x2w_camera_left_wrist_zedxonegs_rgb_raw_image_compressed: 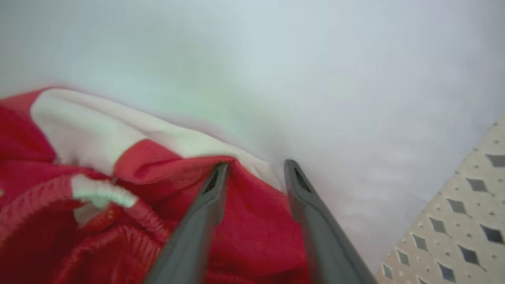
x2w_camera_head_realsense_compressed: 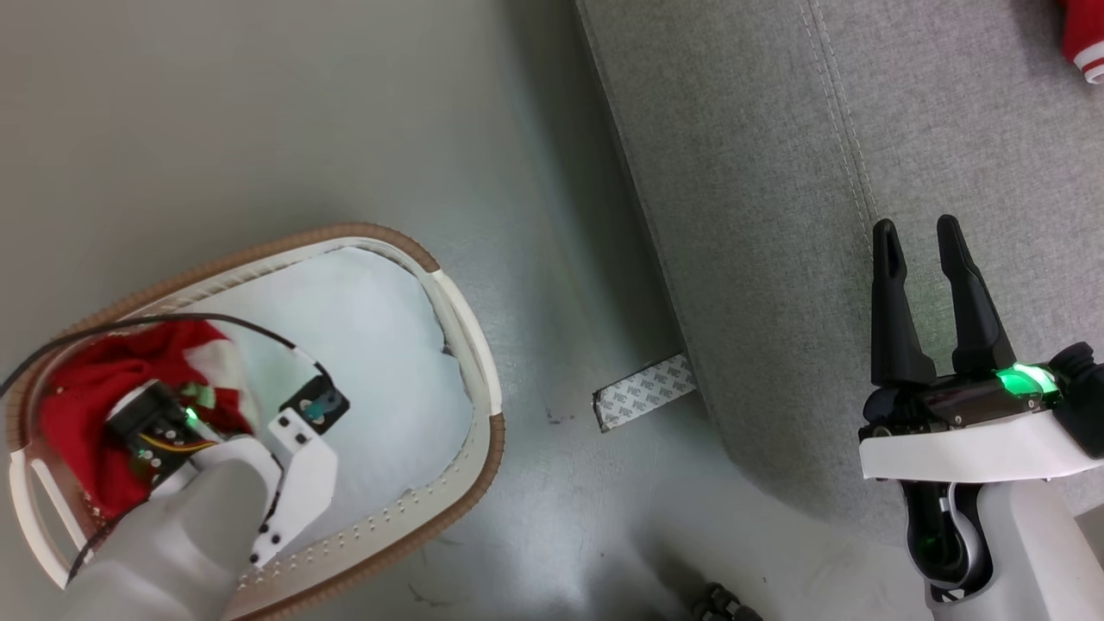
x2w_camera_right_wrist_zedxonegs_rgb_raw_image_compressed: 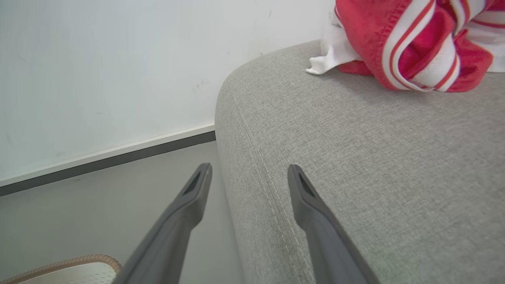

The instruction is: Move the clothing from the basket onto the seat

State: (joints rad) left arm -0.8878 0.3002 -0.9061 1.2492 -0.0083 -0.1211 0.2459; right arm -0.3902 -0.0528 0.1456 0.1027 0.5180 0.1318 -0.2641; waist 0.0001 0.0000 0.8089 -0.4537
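Red garment point(x2w_camera_left_wrist_zedxonegs_rgb_raw_image_compressed: 256, 236) lies bunched at one end of the basket point(x2w_camera_head_realsense_compressed: 487, 431), which stands on the floor beside the seat point(x2w_camera_head_realsense_compressed: 776, 216). Left gripper point(x2w_camera_left_wrist_zedxonegs_rgb_raw_image_compressed: 256, 169) is down in the basket, fingers apart, with a fold of the red cloth between them. Right gripper point(x2w_camera_head_realsense_compressed: 918, 228) hangs over the seat edge, fingers apart, empty. Farther back, a second red-and-white garment point(x2w_camera_right_wrist_zedxonegs_rgb_raw_image_compressed: 414, 39) rests on the seat.

A patterned strip point(x2w_camera_head_realsense_compressed: 644, 392) is laid flat on glossy grey floor point(x2w_camera_head_realsense_compressed: 259, 129). White wall point(x2w_camera_right_wrist_zedxonegs_rgb_raw_image_compressed: 98, 59) is edged by dark skirting point(x2w_camera_right_wrist_zedxonegs_rgb_raw_image_compressed: 106, 162).
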